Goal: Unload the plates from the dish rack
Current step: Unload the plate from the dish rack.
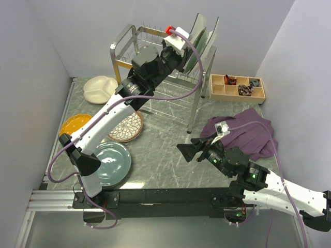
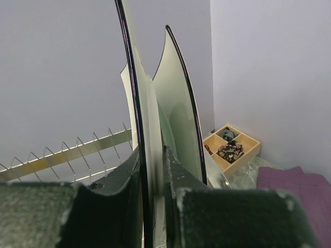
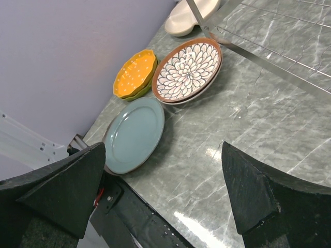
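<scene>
**Dish rack [image 1: 120, 47].** Chrome tube frame with thin wire prongs [image 2: 77, 150] in a row. It stands at the far side of the grey marbled table [image 1: 165, 160].

**Plates in the rack.** Several upright plates [image 1: 205, 32] stand on edge at the rack's right end. They are glossy and pale, and some have dark rims. They overlap, so the count cannot be read.

**Left gripper [image 2: 153, 170].** It is at the rack's right end, clenched on the edge of a dark-rimmed plate [image 2: 135, 103]. The padded black fingers [image 2: 178, 178] press both faces. The plate's lower part is hidden between them.

**Right gripper [image 3: 164, 175].** It is released, with jaws wide apart and nothing between them. It sits in front of the rack, above bare table.

**Plates off the rack.** All lie flat to the rack's left and front-left.
- Divided cream plate [image 1: 101, 89], partly cut off in the right wrist view.
- Orange scalloped plate [image 3: 135, 72], dotted.
- Brown petal-patterned plate [image 3: 189, 70].
- Smooth grey-blue plate [image 3: 135, 135], partly covered by the left arm in the top view.

**Other items.** A wooden compartment tray [image 1: 237, 88] sits right of the rack. Its small contents are indistinct. A crumpled purple cloth [image 1: 251, 134] lies in front of the rack to the right.
</scene>
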Motion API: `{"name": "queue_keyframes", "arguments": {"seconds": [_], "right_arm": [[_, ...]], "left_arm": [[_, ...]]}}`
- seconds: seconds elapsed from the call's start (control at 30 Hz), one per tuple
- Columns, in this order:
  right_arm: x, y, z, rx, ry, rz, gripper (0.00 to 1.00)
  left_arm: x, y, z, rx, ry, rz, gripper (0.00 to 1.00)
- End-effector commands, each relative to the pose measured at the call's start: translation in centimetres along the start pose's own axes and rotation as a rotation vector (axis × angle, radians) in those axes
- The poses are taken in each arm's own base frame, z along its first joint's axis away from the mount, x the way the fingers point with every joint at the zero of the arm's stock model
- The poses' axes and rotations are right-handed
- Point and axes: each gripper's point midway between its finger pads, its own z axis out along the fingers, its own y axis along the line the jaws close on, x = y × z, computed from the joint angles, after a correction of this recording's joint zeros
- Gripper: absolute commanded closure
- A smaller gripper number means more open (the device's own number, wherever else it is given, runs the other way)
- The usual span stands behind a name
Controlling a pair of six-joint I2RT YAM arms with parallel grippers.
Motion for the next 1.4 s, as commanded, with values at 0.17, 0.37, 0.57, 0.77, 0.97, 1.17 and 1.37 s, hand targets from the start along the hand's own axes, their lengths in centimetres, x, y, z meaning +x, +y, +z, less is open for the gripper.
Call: {"name": "queue_keyframes", "arguments": {"seconds": [0.17,0.37,0.57,0.77,0.97,1.17,1.37], "right_arm": [[-0.8,0.3,0.5,0.006,-0.034,0.008,0.02],[-0.7,0.3,0.7,0.007,-0.03,0.006,0.02],[-0.6,0.4,0.8,0.007,-0.028,0.005,0.02],[-0.6,0.4,0.7,0.005,-0.027,0.005,0.02],[-0.6,0.4,0.6,0.003,-0.029,0.005,0.02],[-0.7,0.4,0.7,0.003,-0.031,0.006,0.02],[-0.6,0.5,0.7,0.002,-0.027,0.003,0.02]], "left_arm": [[-15.0,2.1,-3.7,0.015,-0.436,-0.097,0.99],[-15.4,1.8,-3.9,0.028,-0.449,-0.158,0.99],[-15.9,1.6,-4.4,0.042,-0.486,-0.154,0.99],[-16.6,1.9,-4.1,0.031,-0.502,-0.151,0.99],[-16.5,1.9,-4.1,0.021,-0.501,-0.128,0.99],[-17.8,1.9,-4.9,0.03,-0.539,-0.111,0.99],[-18.6,2.2,-5.4,0.018,-0.549,-0.095,0.99]]}}
